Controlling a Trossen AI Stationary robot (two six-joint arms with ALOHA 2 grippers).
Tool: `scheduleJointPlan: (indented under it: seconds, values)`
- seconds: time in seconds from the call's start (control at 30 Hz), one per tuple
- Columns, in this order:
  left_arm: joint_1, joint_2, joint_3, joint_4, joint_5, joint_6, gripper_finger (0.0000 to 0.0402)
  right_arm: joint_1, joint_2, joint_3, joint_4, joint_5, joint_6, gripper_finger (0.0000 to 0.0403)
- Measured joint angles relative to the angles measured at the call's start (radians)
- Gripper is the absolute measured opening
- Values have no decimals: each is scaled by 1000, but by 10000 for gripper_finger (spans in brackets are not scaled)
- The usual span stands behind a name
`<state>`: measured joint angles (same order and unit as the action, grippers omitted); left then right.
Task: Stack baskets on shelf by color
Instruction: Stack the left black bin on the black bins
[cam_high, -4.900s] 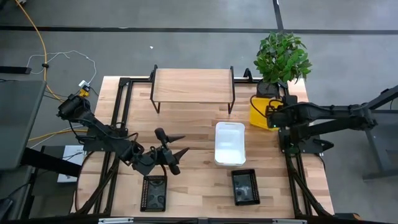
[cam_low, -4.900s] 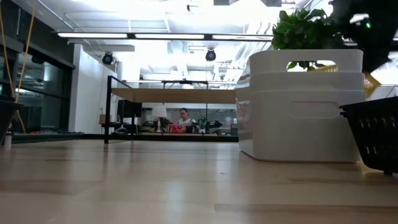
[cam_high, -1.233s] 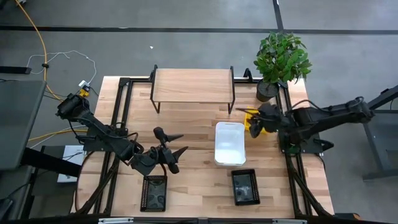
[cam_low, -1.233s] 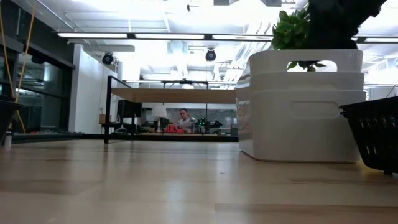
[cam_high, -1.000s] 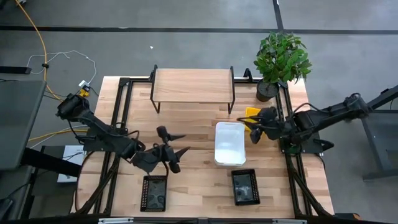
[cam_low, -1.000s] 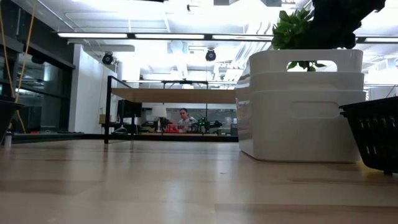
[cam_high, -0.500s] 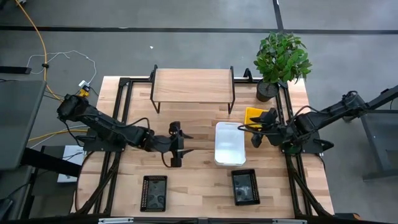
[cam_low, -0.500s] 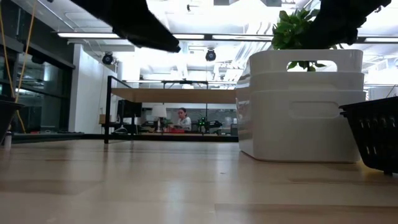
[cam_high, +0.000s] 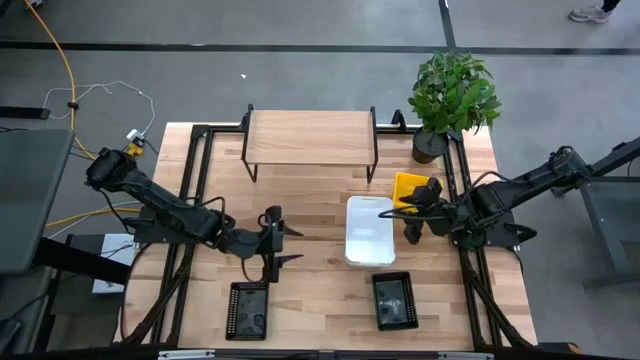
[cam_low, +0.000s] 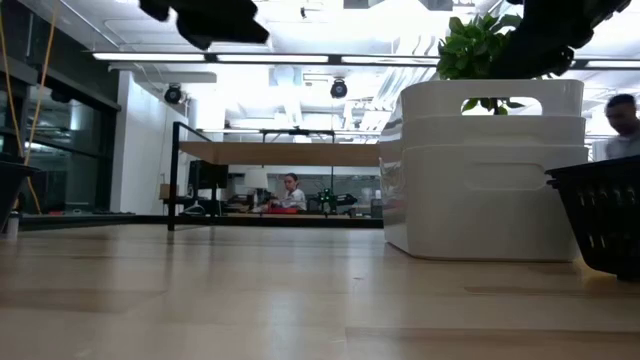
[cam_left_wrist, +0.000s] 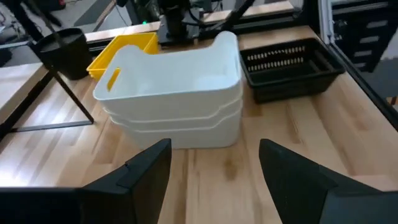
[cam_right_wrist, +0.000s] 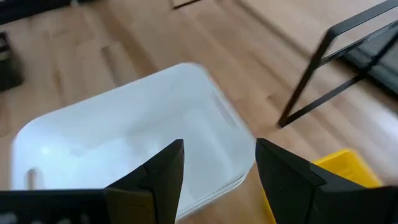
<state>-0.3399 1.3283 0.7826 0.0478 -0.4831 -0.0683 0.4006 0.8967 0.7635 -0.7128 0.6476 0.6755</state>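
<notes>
Left gripper fingers half open, empty, facing the white baskets from their left. Right gripper fingers parted, grasping nothing, just right of the white baskets, over the yellow basket. White baskets nested, long axis running from shelf toward the near tabletop edge, in front of the shelf's right end. Black baskets nearer that edge. Since half a second ago, left gripper drawn back slightly leftward; yellow basket unmoved.
</notes>
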Motion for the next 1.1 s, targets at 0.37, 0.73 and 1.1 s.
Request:
scheduleJointPlan:
  seconds: [0.37,0.73,1.1]
  values:
    - [-103,-2,0,1,-79,9,229,0,0,0,14,-18,2,186]
    - [-192,-1,186,-593,41,-247,229,0,0,0,30,-24,-7,186]
    - [-252,7,145,-903,225,-636,229,0,0,0,31,-23,-4,186]
